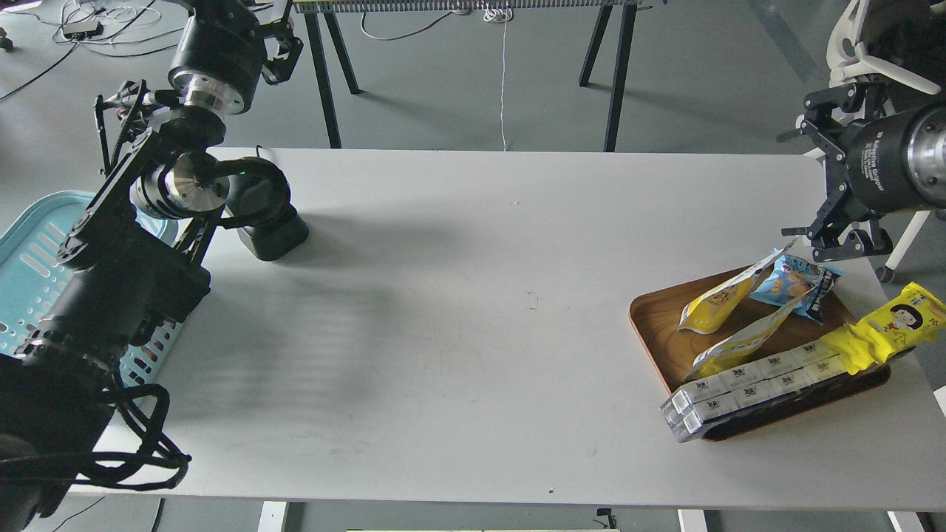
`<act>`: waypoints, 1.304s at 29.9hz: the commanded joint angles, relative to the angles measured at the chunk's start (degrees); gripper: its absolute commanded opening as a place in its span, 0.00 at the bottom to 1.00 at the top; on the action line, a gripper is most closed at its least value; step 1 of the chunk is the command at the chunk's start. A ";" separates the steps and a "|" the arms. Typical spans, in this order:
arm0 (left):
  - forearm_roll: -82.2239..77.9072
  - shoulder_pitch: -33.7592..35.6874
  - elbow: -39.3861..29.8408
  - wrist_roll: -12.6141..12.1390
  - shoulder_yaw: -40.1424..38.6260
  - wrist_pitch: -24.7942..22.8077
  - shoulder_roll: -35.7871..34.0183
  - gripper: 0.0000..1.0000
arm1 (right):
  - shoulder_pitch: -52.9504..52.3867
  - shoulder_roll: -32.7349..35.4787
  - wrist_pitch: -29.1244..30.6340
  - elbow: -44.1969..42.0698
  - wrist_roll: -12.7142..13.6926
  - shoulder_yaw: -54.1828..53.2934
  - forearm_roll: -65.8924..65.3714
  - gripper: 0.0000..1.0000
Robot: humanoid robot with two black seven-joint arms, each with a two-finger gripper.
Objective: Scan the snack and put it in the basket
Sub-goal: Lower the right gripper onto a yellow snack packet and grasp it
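Two snack pouches, white on top and yellow below, lie in the brown tray (654, 325): one (718, 297) leans at the back, the other (741, 341) lies just in front of it. My right gripper (817, 185) is open and empty, hanging just above the tray's far right corner, its lower finger (839, 244) close over the small blue packet (794, 283). The light blue basket (29, 258) sits at the far left, partly hidden behind my left arm. My left gripper (283, 46) is up at the top left, dark and cut off by the frame edge.
A black scanner (267, 214) stands on the white table (473, 332) at the back left. The tray also holds a long yellow wrapper with a cartoon face (890, 325) and a clear row of small white packs (746, 388). Black stand legs rise behind the table.
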State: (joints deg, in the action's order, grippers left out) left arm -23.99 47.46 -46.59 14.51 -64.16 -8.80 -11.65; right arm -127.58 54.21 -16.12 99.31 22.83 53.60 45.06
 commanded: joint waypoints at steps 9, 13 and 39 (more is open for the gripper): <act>0.00 0.00 0.01 0.08 0.18 0.09 0.14 1.00 | 6.91 -2.00 0.04 -0.53 -0.06 -0.25 -11.39 0.98; 0.00 -0.09 0.01 0.70 0.18 0.09 0.14 1.00 | 8.84 -2.44 0.04 -0.87 -0.06 -0.34 -12.71 0.97; 0.00 -0.44 0.01 1.14 0.18 0.01 -0.04 1.00 | 26.68 -11.23 -2.16 -10.98 -0.77 -10.89 -15.88 0.59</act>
State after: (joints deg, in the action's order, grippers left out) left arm -23.99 47.16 -46.57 15.65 -63.98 -8.80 -11.70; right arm -102.34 43.59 -18.23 88.75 22.00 42.81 30.48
